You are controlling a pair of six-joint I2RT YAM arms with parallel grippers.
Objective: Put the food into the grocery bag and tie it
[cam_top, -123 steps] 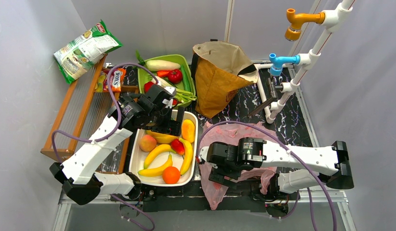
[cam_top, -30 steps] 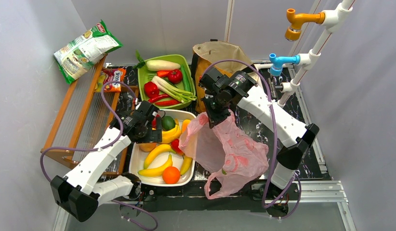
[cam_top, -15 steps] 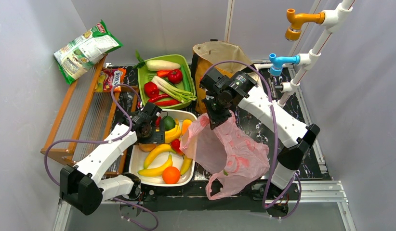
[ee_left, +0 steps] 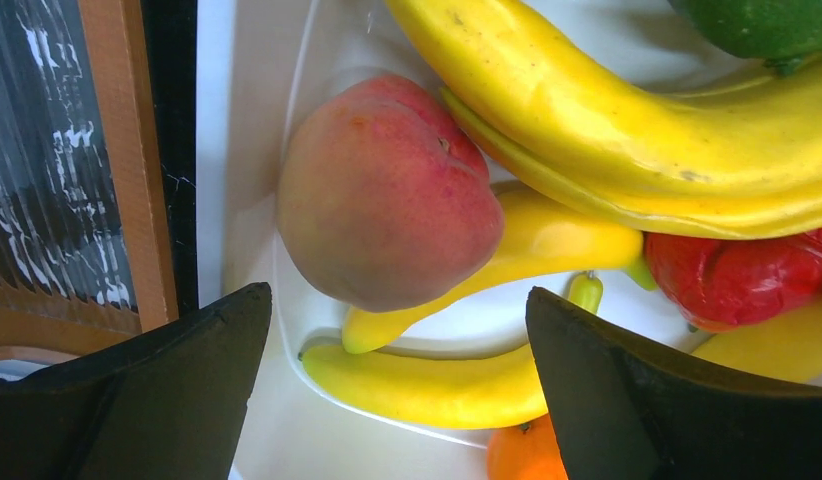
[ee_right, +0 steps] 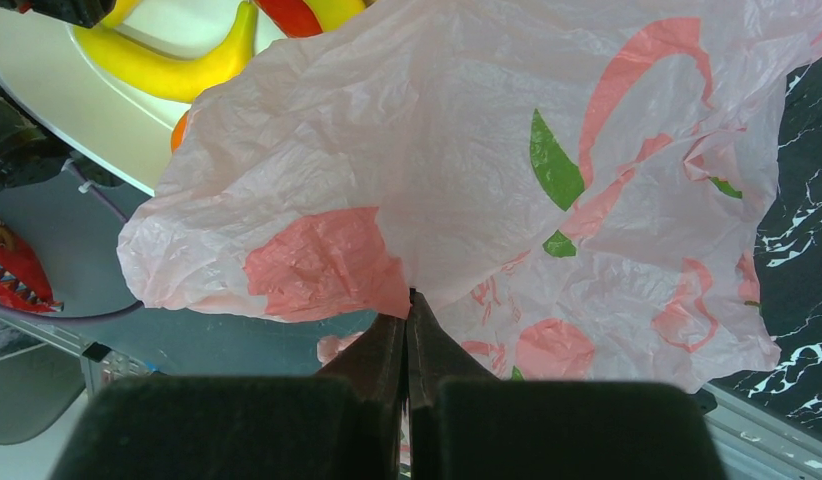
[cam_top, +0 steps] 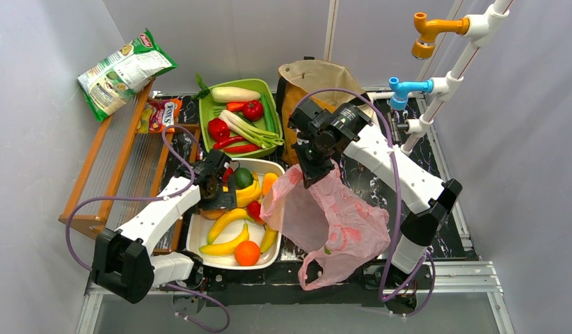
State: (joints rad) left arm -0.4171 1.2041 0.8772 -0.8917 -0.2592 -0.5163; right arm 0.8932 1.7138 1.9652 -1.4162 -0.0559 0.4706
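The food lies in a white tray [cam_top: 195, 240]: yellow bananas [cam_top: 227, 221], an orange [cam_top: 247, 253], a green piece [cam_top: 243, 178] and a peach [ee_left: 387, 190]. My left gripper [cam_top: 217, 195] hovers open just above the peach, one finger on each side and neither touching it. A long banana [ee_left: 607, 130] and a red piece [ee_left: 747, 275] lie beside the peach. The grocery bag [cam_top: 339, 223], thin pink plastic, hangs from my right gripper [cam_top: 316, 170]. That gripper is shut on the bag's upper edge [ee_right: 409, 300], and the bag's bottom drapes onto the table right of the tray.
Behind the tray stands a green basket [cam_top: 273, 104] of radish, leeks and red peppers, with a brown paper bag [cam_top: 314, 111] to its right. A wooden rack [cam_top: 123, 160] with a crisp packet [cam_top: 123, 69] lines the left. A pipe stand [cam_top: 436, 90] rises at the back right.
Four seconds ago the bag lay flat under the low right arm; now it hangs lifted. Over the last second the left gripper edged nearer the peach while the right arm stayed still.
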